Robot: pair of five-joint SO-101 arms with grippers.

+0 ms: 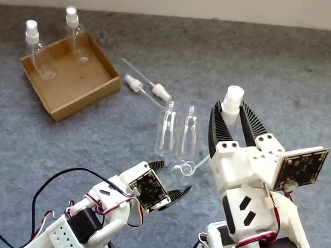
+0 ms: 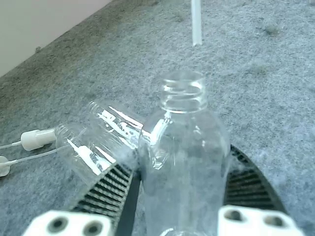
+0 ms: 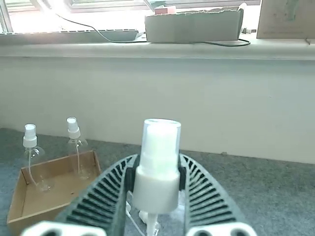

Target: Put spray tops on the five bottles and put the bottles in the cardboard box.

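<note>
While the right jaws gripped a white plastic spray top above the grey bench, the left jaws clamped a clear plastic bottle, its neck open. I judged the thin dip tube might miss that narrow neck and bend. I could read no writing anywhere.

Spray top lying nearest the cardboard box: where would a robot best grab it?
Probably by its white head, from straight above, jaws closing across it. It lies flat on the table, and its thin tube looks too slender to hold firmly.
</note>
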